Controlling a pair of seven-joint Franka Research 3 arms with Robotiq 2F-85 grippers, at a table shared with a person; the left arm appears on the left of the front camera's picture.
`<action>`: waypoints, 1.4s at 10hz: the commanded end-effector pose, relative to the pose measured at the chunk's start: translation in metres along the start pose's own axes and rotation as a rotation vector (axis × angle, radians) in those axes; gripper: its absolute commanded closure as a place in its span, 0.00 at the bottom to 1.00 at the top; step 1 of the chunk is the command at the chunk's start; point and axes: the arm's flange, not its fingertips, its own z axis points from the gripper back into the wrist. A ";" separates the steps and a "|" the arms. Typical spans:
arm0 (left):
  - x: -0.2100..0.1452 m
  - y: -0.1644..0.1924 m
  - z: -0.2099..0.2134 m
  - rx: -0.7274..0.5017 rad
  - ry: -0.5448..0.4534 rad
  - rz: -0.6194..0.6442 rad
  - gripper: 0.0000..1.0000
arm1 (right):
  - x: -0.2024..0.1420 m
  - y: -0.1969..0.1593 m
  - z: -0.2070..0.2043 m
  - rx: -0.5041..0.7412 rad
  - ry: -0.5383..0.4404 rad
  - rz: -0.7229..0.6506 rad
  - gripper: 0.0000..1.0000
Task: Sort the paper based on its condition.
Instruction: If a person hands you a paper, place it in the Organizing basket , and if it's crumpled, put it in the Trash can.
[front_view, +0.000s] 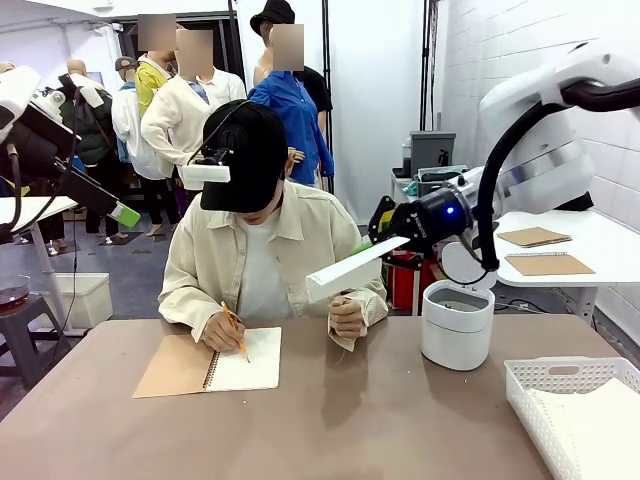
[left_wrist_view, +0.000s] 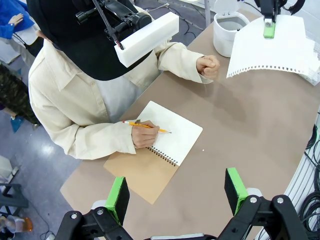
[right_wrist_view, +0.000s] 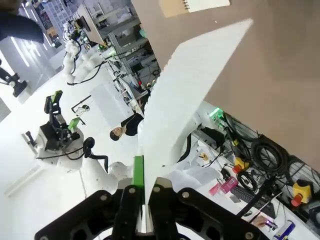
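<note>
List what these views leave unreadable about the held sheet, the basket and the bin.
Front view: paper sheet in the right tool is edge-on, its faces hidden.
Front view: white basket is cut off by the right and bottom edges.
Front view: white bin's own wall hides its inside.
Front view: notebook page, any writing too small.
</note>
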 end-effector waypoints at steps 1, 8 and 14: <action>0.001 0.000 0.000 -0.004 -0.004 0.003 0.00 | -0.023 -0.002 0.016 -0.078 -0.117 0.190 1.00; 0.001 0.000 0.000 -0.004 -0.004 0.003 0.00 | -0.105 -0.040 0.080 -0.586 -0.450 0.483 1.00; 0.001 0.000 0.000 -0.004 -0.004 0.003 0.00 | -0.114 -0.176 0.120 -0.776 -0.393 0.156 1.00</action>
